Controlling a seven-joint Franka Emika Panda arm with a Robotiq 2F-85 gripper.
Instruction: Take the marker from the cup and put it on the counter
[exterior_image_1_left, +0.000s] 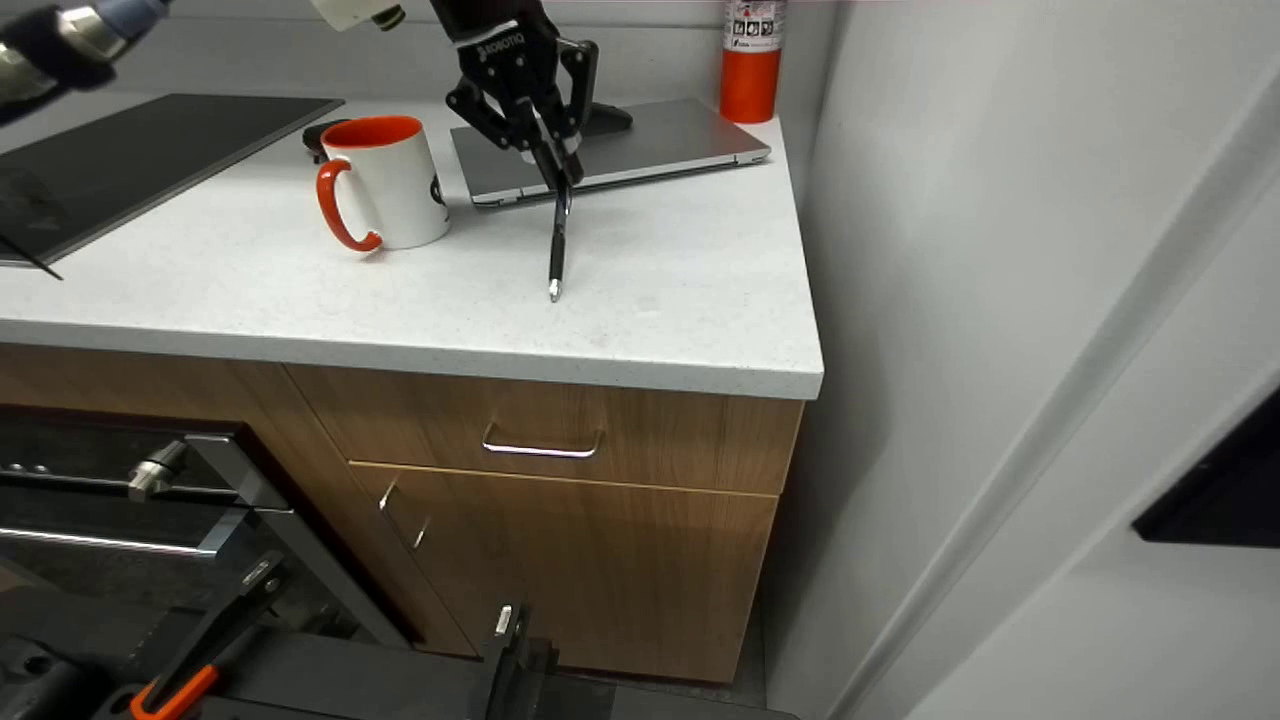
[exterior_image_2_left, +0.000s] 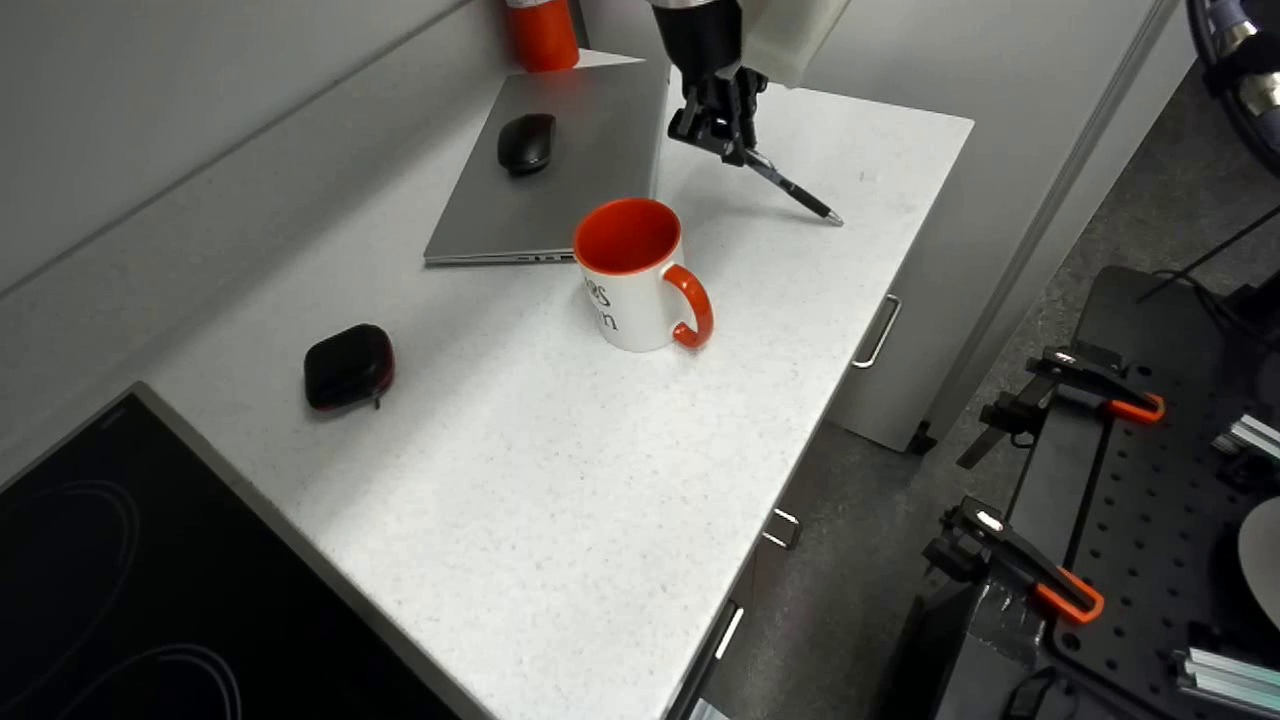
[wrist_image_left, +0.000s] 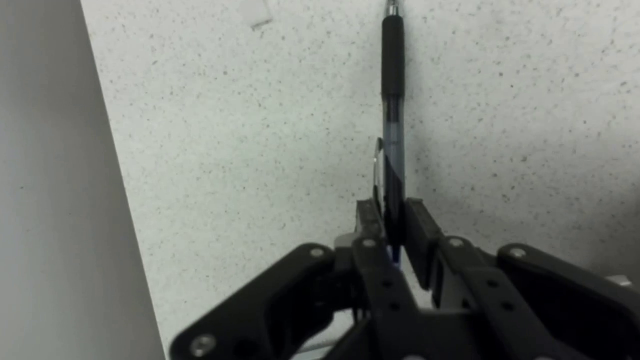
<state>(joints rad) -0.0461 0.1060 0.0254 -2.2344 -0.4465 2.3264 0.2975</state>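
Observation:
The marker, a thin dark pen with a silver tip (exterior_image_1_left: 557, 245), is held by my gripper (exterior_image_1_left: 565, 178). The marker also shows in an exterior view (exterior_image_2_left: 795, 190) and in the wrist view (wrist_image_left: 393, 60). In the wrist view my gripper (wrist_image_left: 389, 210) is shut on its upper part. The marker slants down over the white speckled counter (exterior_image_1_left: 680, 270), tip lowest; I cannot tell whether the tip touches. The white cup with red rim and handle (exterior_image_1_left: 400, 205) stands upright on the counter, apart from my gripper. Its visible inside is red and empty in an exterior view (exterior_image_2_left: 640, 312).
A closed grey laptop (exterior_image_1_left: 690, 140) lies behind the gripper with a black mouse (exterior_image_2_left: 526, 143) on it. A red canister (exterior_image_1_left: 750, 85) stands at the back. A small black case (exterior_image_2_left: 350, 367) and a black hob (exterior_image_2_left: 100, 580) are to the left of the cup. A grey wall (exterior_image_1_left: 960, 250) borders the counter.

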